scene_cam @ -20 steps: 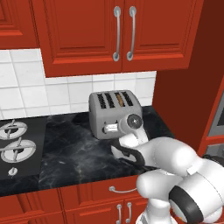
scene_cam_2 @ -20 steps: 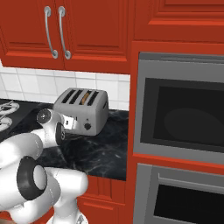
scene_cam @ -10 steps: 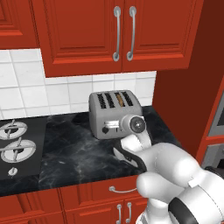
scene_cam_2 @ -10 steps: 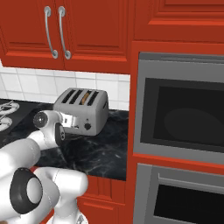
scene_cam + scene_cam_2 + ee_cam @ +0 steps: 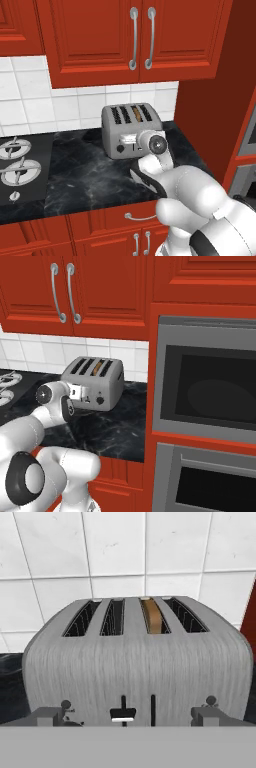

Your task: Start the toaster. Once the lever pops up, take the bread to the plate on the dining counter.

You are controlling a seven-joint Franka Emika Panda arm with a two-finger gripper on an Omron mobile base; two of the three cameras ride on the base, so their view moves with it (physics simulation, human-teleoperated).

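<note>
Four slots, one slice: tool faced square to the toaster front

One silver toaster (image 5: 135, 662) is seen on the black marble tabletop (image 5: 85, 172), against the white tiled wall. The bread (image 5: 152, 616) is sunk in the third slot from the left in the hand view. The tool (image 5: 127, 716) is held wide, with nothing between its fingers, just before the toaster's front face. A lever (image 5: 123, 713) is seen low on that face, directly ahead between the fingers; the bread lies above and beyond.
</note>
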